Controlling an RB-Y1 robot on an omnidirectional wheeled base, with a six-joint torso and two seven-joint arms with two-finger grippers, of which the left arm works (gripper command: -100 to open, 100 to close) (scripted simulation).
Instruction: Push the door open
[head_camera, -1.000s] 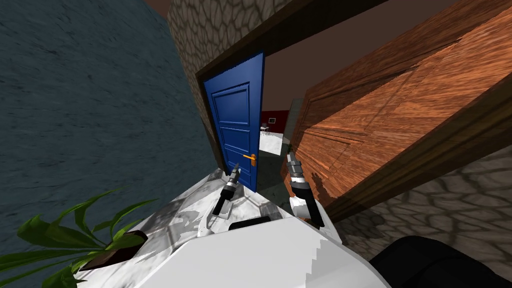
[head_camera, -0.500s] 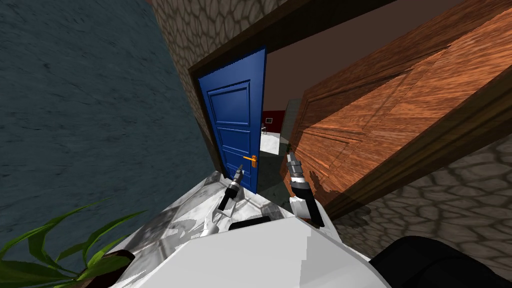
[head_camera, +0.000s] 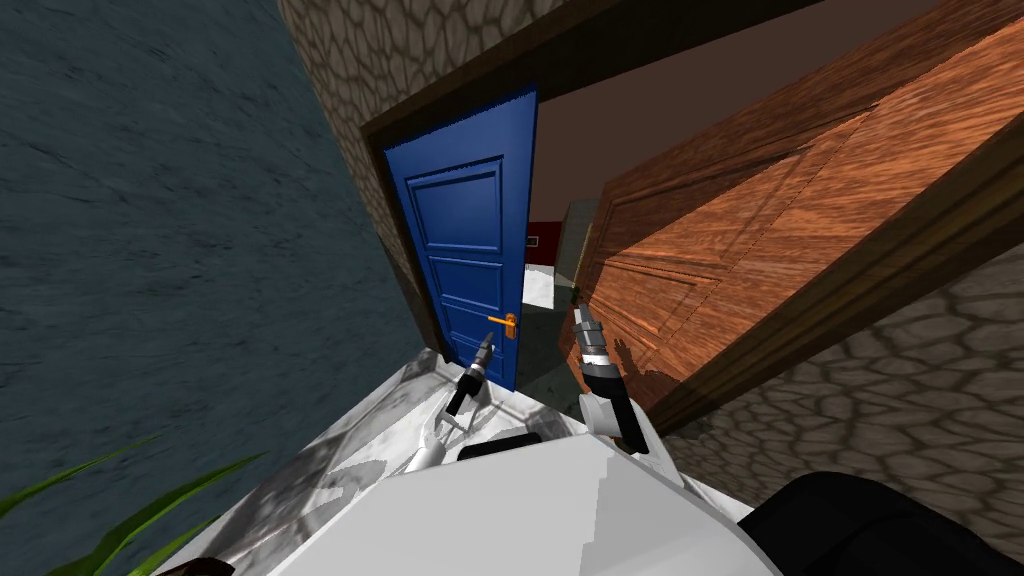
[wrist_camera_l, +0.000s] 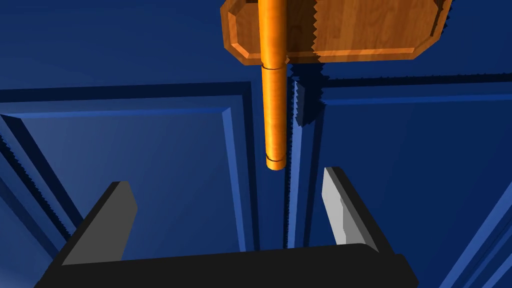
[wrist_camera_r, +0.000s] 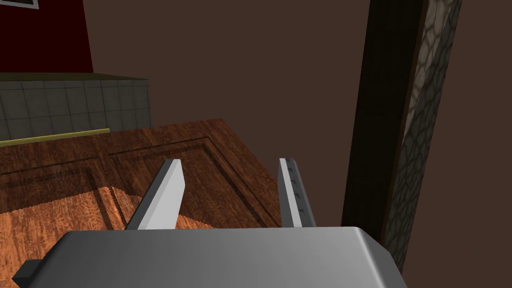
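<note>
The blue panelled door (head_camera: 460, 250) is seen broader and more face-on than a second ago, and the green plant leaves (head_camera: 120, 500) have slid out toward 8 o'clock. As the whole head view has shifted together, this is read as a turn of the robot's own base, not a swing of the door. The left tool (head_camera: 485, 350) has been brought nearer the orange lever handle (head_camera: 503, 321) at its 1 o'clock. Its fingers are held wide apart and empty, with the lever's free end just beyond their tips and in line with the gap. The door is judged only partly open, with a gap beside its free edge at 12 o'clock, so the push is not yet made. The right tool (head_camera: 582, 318), likewise spread and empty, is held just beside the brown wooden door (head_camera: 760, 230) at its 3 o'clock.
</note>
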